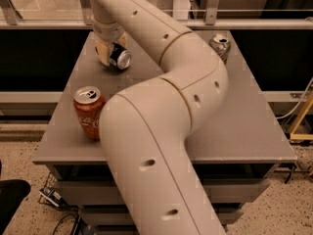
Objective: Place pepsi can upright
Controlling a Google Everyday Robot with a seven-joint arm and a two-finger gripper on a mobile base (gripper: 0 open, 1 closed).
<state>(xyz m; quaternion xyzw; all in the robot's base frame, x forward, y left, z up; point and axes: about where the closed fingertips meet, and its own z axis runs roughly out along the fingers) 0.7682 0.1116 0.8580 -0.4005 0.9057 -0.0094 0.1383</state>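
The pepsi can point(120, 58) is dark blue and lies on its side at the far left of the grey table point(244, 131), its silver end turned toward me and to the right. My gripper point(110, 53) reaches down from the arm at the top of the camera view and grips the can. The part of the can behind the gripper is hidden.
A red Coca-Cola can point(89, 112) stands upright near the table's front left edge. A white and green 7up can point(220, 46) stands upright at the far right. My large beige arm point(161, 131) crosses the middle of the table and hides much of it.
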